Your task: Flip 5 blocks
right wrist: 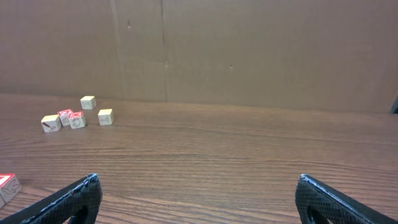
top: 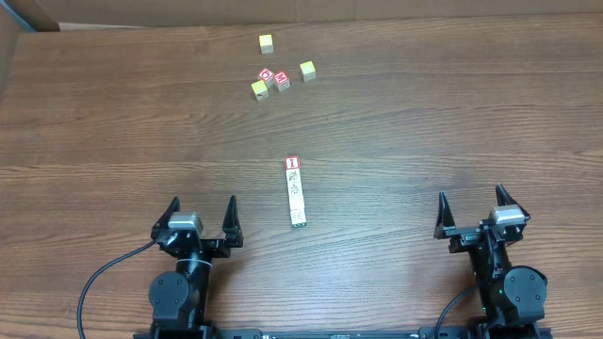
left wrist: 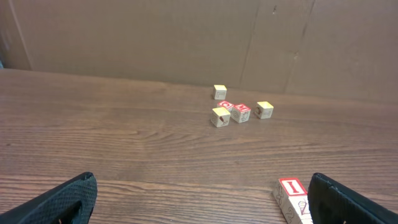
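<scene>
Five blocks (top: 296,193) lie in straight touching line at worktop (top: 113,122) centre, line running away from robot. Red-bordered block (top: 292,163) at far end, green-faced block (top: 299,222) at near end, three pale ones between.

Left end effector (top: 203,201): jaws wide, nothing between them, near line's near end, on its left.

Right end effector (top: 471,192): jaws wide, nothing held, well apart from line, on its right.

Farther back sits loose cluster of three yellow-faced cubes (top: 307,70) around two red-faced cubes (top: 283,82), which lie side by side.
</scene>
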